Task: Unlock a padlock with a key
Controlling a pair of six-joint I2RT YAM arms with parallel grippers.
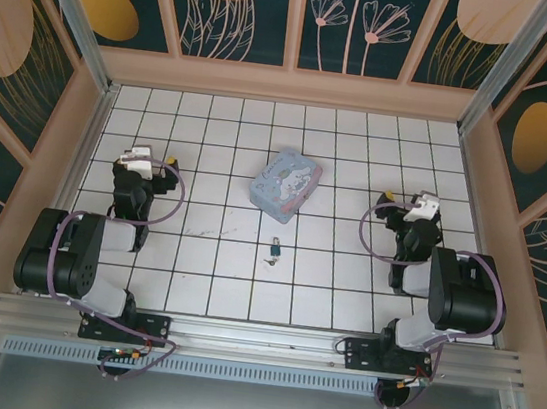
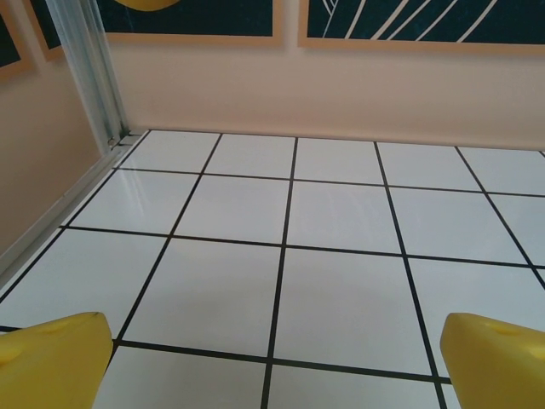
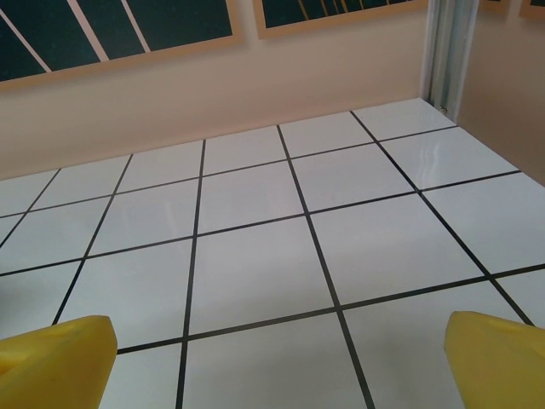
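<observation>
Near the middle of the white tiled counter (image 1: 206,256) lies the tiny padlock (image 1: 274,255), with the little dark key (image 1: 273,244) just beside it. A pale blue tin (image 1: 286,186) sits a bit farther back. The left claw (image 1: 150,158) and the right claw (image 1: 407,200) are far off to each side, both wide open and holding nothing.

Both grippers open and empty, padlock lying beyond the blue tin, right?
Not quite: the top view shows the padlock on the near side of the blue tin, toward the arms. Left gripper and right gripper are open, empty.
</observation>
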